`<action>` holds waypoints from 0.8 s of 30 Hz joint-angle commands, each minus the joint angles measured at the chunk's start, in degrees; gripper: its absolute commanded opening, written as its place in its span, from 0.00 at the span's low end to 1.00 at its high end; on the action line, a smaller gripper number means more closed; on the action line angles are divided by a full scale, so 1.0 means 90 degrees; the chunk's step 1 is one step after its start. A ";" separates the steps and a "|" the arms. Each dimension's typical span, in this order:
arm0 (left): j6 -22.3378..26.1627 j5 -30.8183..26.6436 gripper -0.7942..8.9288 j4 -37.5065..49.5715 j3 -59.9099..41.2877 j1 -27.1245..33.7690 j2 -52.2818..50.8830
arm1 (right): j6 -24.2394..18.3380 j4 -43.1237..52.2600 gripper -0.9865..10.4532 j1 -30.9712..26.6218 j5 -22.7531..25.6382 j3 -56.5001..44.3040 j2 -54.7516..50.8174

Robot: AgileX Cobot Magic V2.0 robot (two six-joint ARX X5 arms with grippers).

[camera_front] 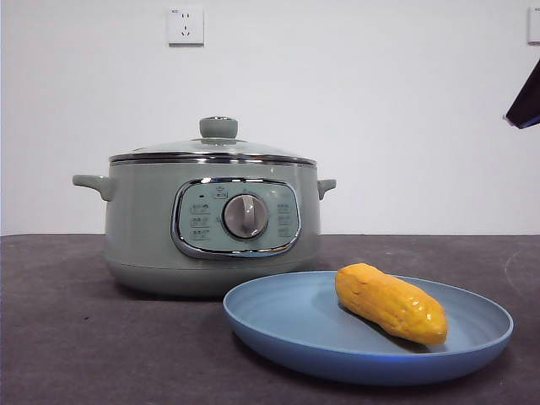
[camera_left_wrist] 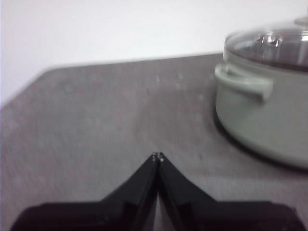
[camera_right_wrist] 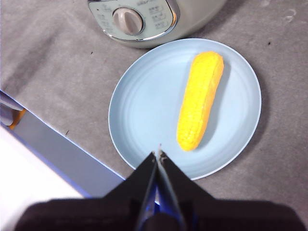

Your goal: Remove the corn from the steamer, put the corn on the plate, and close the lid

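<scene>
The corn [camera_front: 391,302] [camera_right_wrist: 200,99] lies on the right half of the light-blue plate [camera_front: 278,308] [camera_right_wrist: 139,106], in front of the steamer. The sage-green steamer [camera_front: 143,228] [camera_left_wrist: 260,120] [camera_right_wrist: 192,12] stands behind with the glass lid [camera_front: 218,145] [camera_left_wrist: 269,43] resting on it. My right gripper [camera_right_wrist: 159,154] is shut and empty, high above the plate's near rim; it shows as a black tip [camera_front: 525,101] at the upper right of the front view. My left gripper [camera_left_wrist: 157,156] is shut and empty over bare table, off to the steamer's handle side.
A dark grey tabletop [camera_front: 76,337] carries everything. A white wall with a socket [camera_front: 186,25] is behind. In the right wrist view the table's edge [camera_right_wrist: 57,149] runs diagonally beside the plate.
</scene>
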 commanded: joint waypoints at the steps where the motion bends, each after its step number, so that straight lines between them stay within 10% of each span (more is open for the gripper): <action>1: -0.0406 -0.0024 0.08 -0.0080 -0.0087 0.0022 -0.0019 | -0.0046 0.0015 0.09 0.0002 0.0017 -0.0044 -0.0007; 24: -0.0478 -0.0017 0.08 -0.0032 -0.0087 0.0022 -0.0019 | -0.0046 0.0015 0.09 0.0002 0.0019 -0.0044 -0.0007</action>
